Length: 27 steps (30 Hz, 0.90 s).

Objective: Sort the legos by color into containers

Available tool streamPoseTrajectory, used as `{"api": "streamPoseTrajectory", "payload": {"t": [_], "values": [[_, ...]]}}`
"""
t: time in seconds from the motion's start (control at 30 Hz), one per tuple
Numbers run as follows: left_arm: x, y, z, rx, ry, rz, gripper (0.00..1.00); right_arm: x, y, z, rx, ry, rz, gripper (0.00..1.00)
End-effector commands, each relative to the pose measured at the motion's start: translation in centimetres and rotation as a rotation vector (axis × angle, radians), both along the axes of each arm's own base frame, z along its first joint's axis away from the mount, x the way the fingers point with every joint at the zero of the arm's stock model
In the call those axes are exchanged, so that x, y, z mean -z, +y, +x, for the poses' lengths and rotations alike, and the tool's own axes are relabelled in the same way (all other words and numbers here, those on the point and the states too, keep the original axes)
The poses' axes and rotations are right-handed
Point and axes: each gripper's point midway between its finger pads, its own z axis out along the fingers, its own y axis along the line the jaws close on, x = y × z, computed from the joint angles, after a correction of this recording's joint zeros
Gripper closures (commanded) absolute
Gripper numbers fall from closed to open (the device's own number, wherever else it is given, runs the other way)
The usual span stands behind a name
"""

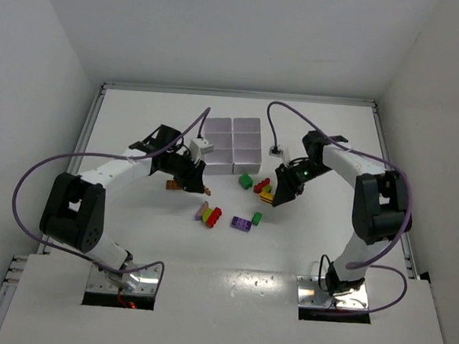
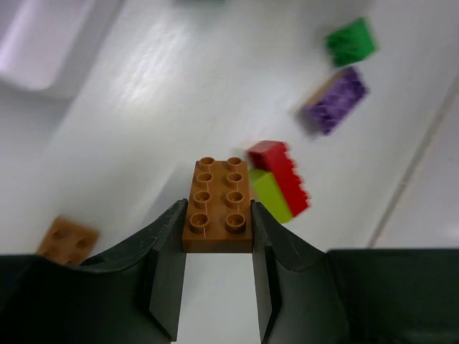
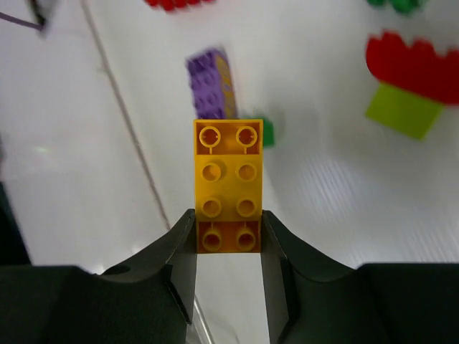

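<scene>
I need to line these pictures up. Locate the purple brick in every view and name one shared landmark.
Top external: purple brick, lower centre of the picture.
Left wrist: upper right, blurred.
Right wrist: upper left of centre, just above the yellow brick.
Shared landmark: the small green brick beside it, in all three views; partly hidden behind the yellow brick in the right wrist view.

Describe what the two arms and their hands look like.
Both arms are alike: the left arm and right arm have white tubular links joined by bulky black joints, on silver base plates. A purple cable loops along each one. The left hand and right hand are matt black, each with two broad fingers curving inward to flat tips. No readable markings show.
</scene>
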Motion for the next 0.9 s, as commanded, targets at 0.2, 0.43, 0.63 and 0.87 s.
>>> {"api": "streamPoseTrajectory", "payload": {"t": [0.2, 0.43, 0.63, 0.87], "values": [[2.3, 6.2, 4.8, -0.245, -0.184, 0.372, 0.76, 2.3, -6.1, 2.3, 0.111, -0.204, -0.386, 0.99], [4.4, 6.1, 3.1, -0.116, -0.177, 0.448, 0.57, 3.6, -7.6, 2.9, 0.121, -0.228, -0.496, 0.91], [4.9, 5.5, 2.3, -0.031, -0.126, 0.436, 0.43, 3.8, -7.4, 3.1, 0.104, -0.234, -0.516, 0.63], [0.0, 3.0, 0.2, 0.230, -0.349, 0.203, 0.11, 3.2, -7.1, 3.1, 0.112, -0.251, -0.509, 0.35]]}}
